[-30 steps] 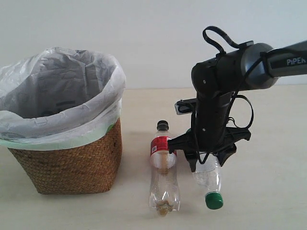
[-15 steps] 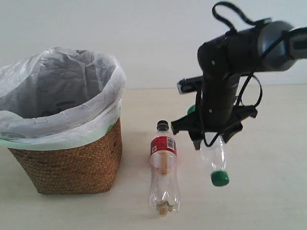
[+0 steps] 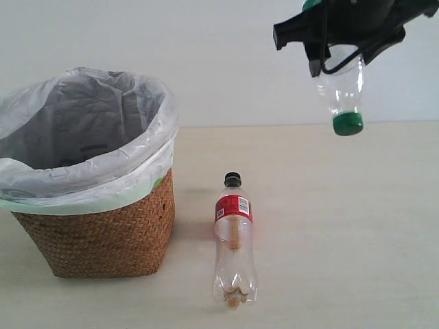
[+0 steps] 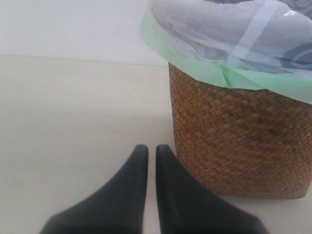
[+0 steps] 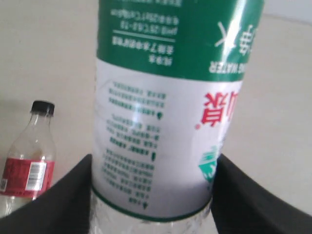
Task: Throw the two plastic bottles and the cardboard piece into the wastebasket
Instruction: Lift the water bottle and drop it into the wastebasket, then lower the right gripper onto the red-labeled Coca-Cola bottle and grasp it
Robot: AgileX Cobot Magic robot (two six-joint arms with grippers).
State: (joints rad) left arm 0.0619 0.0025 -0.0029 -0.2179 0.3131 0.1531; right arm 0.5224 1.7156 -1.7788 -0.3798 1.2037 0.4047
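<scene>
The squarish brown woven wicker wastebasket (image 3: 103, 236) is standing on the pale beige table (image 3: 343, 240) at the left of the exterior view, with a translucent white plastic bag (image 3: 89, 116) folding over its rim. The folds are hiding the bottom of the basket, so its contents are not showing.

The black right gripper (image 3: 341, 55) is hanging high above the table's right side. The top edge of the exterior view is cutting off most of it. Its jaws are clenching the clear plastic bottle with the green-white label (image 3: 339, 89), which is pointing its green cap (image 3: 348, 123) downward, well apart from the basket. The right wrist view is showing the labelled middle of this bottle.

The clear plastic bottle with the red label (image 3: 234, 240) is lying on the table just beside the basket's right wall, its black cap (image 3: 232, 179) pointing away from the camera.

The black left gripper (image 4: 151, 152) is hovering low near the basket's wicker side, its jaws pressing almost together on nothing.
</scene>
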